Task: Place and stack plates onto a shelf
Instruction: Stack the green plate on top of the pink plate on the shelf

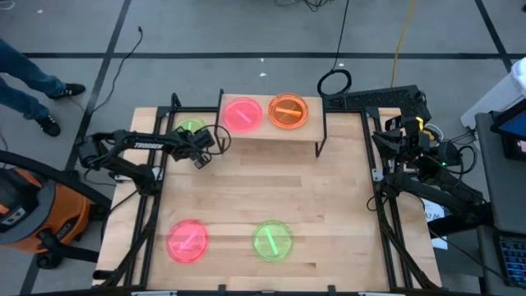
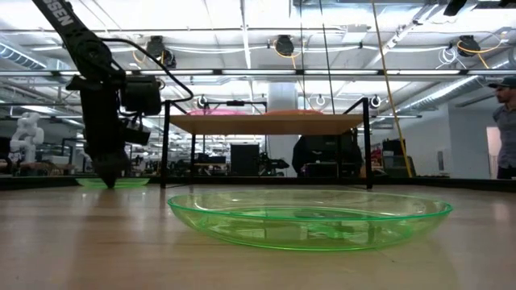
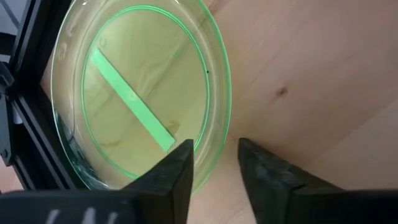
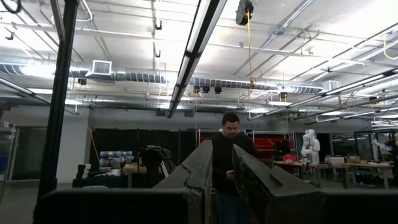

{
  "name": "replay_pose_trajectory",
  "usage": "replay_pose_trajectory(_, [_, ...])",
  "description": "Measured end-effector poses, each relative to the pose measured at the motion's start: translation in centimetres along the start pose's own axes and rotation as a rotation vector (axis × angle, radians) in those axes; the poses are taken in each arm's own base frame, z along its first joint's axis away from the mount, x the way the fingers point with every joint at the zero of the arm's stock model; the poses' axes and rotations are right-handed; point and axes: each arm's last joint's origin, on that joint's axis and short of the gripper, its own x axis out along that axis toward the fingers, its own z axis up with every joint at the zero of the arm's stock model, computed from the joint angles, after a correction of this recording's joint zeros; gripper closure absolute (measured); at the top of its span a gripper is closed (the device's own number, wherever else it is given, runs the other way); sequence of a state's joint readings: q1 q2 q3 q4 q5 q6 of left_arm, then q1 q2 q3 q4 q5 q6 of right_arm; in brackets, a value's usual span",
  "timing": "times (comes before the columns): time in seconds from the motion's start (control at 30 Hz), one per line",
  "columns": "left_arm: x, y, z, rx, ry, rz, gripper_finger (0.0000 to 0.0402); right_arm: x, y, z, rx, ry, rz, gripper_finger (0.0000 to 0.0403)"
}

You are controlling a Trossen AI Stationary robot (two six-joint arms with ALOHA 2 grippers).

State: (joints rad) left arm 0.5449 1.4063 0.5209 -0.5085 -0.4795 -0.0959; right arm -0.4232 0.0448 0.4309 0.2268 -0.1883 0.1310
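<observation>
While the left pincer point(image 1: 200, 154) hangs low at the upper left of the high view, its fingers point(image 3: 177, 174) stand slightly apart, straddling the rim of a green plate point(image 1: 191, 130) that lies flat on the surface point(image 1: 271, 189) just beside the shelf's left legs. In the left wrist view the rim of that plate point(image 3: 143, 93) runs between the two dark fingers, though whether they touch it I cannot tell. Up on the shelf point(image 1: 271, 131), at the top centre of the high view, a pink plate point(image 1: 242, 114) and an orange plate point(image 1: 288, 111) sit side by side, each flat on the board. Near the bottom of the frame, another pink plate point(image 1: 187, 241) rests lower left and a second green plate point(image 1: 272, 240) lower centre, well apart from the shelf. The right pincer point(image 1: 393, 131) waits at the far right edge of the surface, fingers nearly together, holding nothing, pointing out into the room
</observation>
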Motion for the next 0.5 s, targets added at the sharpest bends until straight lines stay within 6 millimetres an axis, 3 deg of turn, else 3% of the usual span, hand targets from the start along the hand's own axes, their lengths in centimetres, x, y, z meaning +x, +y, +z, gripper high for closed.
replay_pose_trajectory(0.5, [-0.5, -1.1, -1.0, 0.013, 0.05, 0.005, 0.0377, 0.0, 0.0, 0.0, 0.0, 0.0, 0.0, 0.0353])
